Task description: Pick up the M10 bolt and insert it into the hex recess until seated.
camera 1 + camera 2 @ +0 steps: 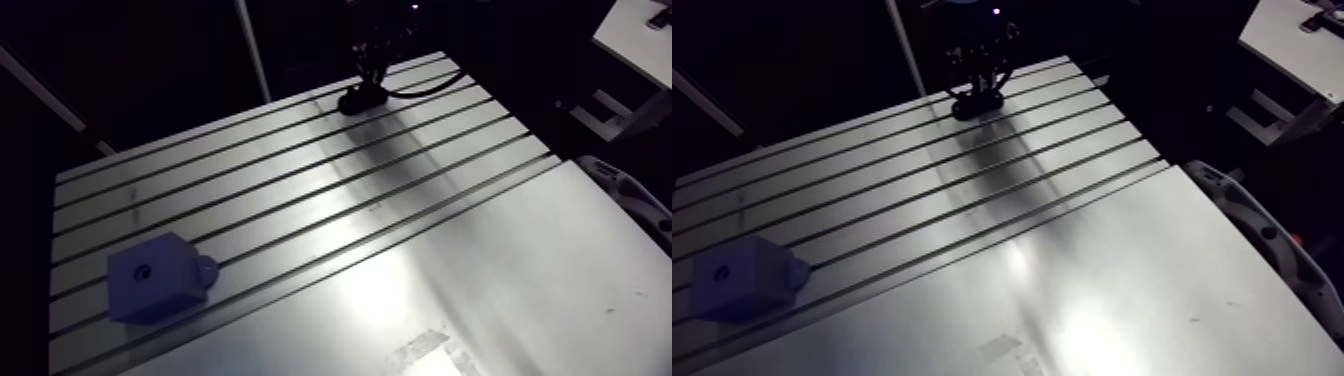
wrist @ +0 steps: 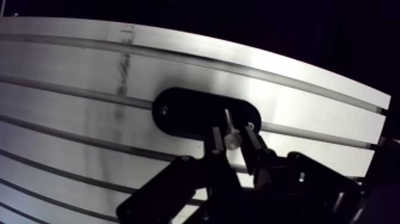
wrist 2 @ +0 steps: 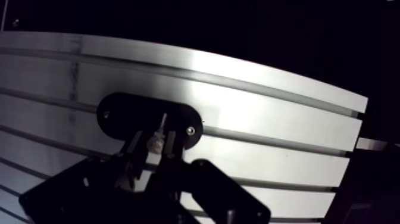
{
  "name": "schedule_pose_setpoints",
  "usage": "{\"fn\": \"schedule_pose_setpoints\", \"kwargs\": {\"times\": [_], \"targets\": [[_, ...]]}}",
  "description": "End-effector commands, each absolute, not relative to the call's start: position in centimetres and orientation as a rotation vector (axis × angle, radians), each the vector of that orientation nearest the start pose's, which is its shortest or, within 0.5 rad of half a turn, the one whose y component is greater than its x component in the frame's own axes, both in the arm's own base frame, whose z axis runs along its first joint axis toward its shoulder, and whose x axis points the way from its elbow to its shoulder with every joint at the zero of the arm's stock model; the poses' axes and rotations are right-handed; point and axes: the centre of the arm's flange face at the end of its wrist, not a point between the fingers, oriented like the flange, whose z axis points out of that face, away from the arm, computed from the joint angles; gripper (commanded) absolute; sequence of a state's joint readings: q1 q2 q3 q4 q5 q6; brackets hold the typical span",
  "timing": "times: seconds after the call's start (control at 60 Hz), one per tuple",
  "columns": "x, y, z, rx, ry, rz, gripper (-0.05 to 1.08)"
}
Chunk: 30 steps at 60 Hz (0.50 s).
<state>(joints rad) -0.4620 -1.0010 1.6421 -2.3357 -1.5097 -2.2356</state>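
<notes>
In the wrist view a pale M10 bolt (image 2: 231, 139) sits between my fingertips, its thin shank pointing away over a black oval holder plate (image 2: 184, 112) on the slotted table. My gripper (image 2: 233, 143) stands just above that plate with its fingers (image 2: 216, 140) pressed close on both sides of the bolt's head. In the arm view the gripper (image 1: 365, 85) is small and dark at the table's far edge. A bluish-grey block (image 1: 152, 278) with a round recess (image 1: 143, 272) on its top face sits at the near left, far from the gripper.
The aluminium table (image 1: 420, 260) has several long slots running across its far half, and a smooth plate covers the near half. A small round knob (image 1: 206, 268) sticks out of the block's right side. A white curved object (image 1: 632, 195) lies past the table's right edge.
</notes>
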Motion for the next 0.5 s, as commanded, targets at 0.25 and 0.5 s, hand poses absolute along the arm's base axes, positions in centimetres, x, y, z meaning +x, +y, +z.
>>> {"fn": "schedule_pose_setpoints", "kwargs": {"times": [0.25,0.5], "targets": [[-64.8,16.8,20.4,-0.340,3.268,0.029,0.74],[-64.9,16.7,21.6,-0.346,3.284,0.041,0.75]]}}
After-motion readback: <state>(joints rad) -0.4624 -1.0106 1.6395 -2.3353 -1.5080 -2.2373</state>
